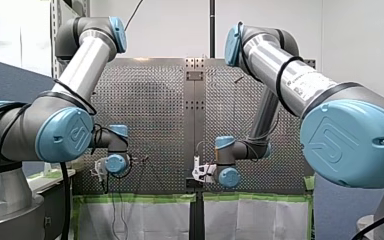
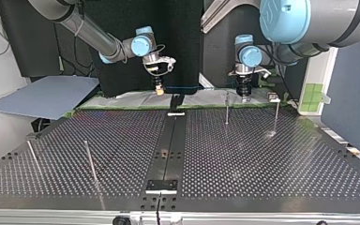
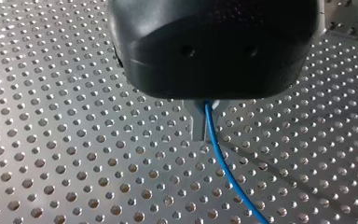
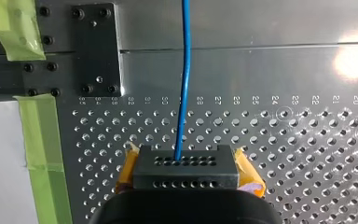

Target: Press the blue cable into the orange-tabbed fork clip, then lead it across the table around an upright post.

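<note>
Cable (image 4: 185,37), thin, blue, smooth, gently curving

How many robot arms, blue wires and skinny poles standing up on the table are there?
Robot arms: 2
Blue cable: 1
Upright posts: 4 that show in the top view
Total: 7

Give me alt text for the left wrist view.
My black left gripper pinches a thin blue cable between its narrow metal fingers. The cable trails ahead of them over the perforated silver metal table.
</note>
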Controlling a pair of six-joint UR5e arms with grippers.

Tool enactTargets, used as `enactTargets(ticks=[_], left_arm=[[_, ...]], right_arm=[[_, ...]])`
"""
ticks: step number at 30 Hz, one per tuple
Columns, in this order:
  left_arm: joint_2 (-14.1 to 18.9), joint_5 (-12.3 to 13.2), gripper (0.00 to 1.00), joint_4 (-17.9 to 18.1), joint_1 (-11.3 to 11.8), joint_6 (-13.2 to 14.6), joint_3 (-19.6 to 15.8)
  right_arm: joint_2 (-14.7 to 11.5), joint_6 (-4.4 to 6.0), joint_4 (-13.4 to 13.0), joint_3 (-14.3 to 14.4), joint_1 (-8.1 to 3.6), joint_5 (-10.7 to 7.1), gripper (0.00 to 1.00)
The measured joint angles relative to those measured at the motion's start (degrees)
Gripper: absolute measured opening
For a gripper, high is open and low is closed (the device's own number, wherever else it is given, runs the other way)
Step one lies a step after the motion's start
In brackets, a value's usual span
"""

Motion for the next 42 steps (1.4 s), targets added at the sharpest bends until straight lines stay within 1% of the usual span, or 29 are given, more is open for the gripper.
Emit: enactTargets(ticks=[2,7,12,14,17,21,25,28,30,33,38,42], left_arm=[[0.0,0.06,0.0,0.01,-0.12,0.78,0.0],[-0.33,0.4,0.0,0.01,-0.34,1.51,0.06],[-2.88,0.9,0.0,-0.64,-0.21,2.08,1.17],[-4.09,1.05,0.0,-0.87,-0.08,1.95,1.61],[-5.2,1.31,0.0,-1.7,0.1,1.03,2.65],[-5.58,1.56,0.0,-2.69,0.25,0.16,3.32],[-5.62,1.68,0.0,-4.04,0.44,0.46,3.38],[-5.51,1.71,0.0,-5.39,0.52,1.35,3.28],[-5.11,1.74,0.0,-5.99,0.61,1.8,2.85],[-3.94,1.95,0.0,-5.89,0.72,1.97,1.71],[-1.72,2.65,0.0,-5.86,0.5,2.14,0.82],[-1.17,2.89,0.0,-6.45,0.44,2.65,0.7]], right_arm=[[0.05,0.0,-0.14,-0.02,-0.05,-0.02,0.0],[0.38,0.0,-0.42,-0.13,-0.2,-0.15,0.0],[1.52,0.0,0.42,-0.52,-0.49,-0.17,0.0],[1.71,0.0,0.83,-0.65,-0.65,-0.16,0.0],[1.82,0.0,1.12,-0.9,-0.75,-0.16,0.0],[1.86,0.0,1.32,-1.13,-0.78,-0.17,0.0],[1.87,-0.02,1.89,-1.37,-0.78,-0.18,0.0],[1.85,-0.24,2.99,-1.88,-0.67,-0.17,0.0],[1.82,-0.76,3.95,-2.28,-0.5,-0.11,0.0],[1.81,-1.48,5.19,-2.63,-0.34,0.05,0.0],[1.74,-1.81,5.79,-2.83,-0.28,0.65,0.0],[1.68,-1.87,5.86,-2.84,-0.28,1.04,0.0]])
